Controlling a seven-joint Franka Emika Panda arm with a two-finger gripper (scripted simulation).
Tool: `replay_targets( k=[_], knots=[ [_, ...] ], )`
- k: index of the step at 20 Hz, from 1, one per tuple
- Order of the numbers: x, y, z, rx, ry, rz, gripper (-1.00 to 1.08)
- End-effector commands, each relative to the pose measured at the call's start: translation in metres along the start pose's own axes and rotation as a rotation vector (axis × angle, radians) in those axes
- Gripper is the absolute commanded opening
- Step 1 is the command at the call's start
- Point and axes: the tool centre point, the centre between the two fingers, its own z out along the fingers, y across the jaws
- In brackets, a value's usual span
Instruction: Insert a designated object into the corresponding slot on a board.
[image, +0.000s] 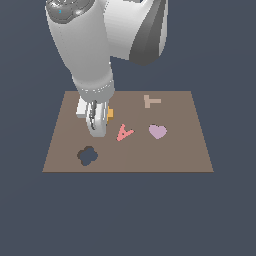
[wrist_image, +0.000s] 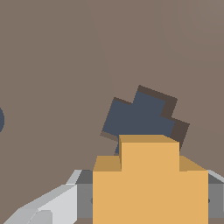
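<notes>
Clover cutout (image: 88, 156) sits on the brown board (image: 175, 155) to the exterior view's left, near the gripper (image: 97, 125). Jaws closed on orange piece (wrist_image: 148, 183), held btwn fingers; jagged slot (wrist_image: 142, 118) just beyond it, partly hidden. Red A (image: 123, 133) & lilac heart (image: 157, 131) lie further right.

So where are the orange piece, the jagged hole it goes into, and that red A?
orange piece (wrist_image: 149, 183): wrist view, middle of its broad flat face.
jagged slot (wrist_image: 140, 118): wrist view, dark floor of the cutout.
red A piece (image: 123, 133): exterior view, centre of the letter, lying flat on the board.
</notes>
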Motion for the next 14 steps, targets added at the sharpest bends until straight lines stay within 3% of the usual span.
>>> replay_targets(
  k=[1, 14],
  knots=[
    [0.008, -0.001, -0.001, 0.0, 0.0, 0.087, -1.0],
    [0.032, 0.003, -0.002, 0.0, 0.0, 0.331, -1.0]
  ],
)
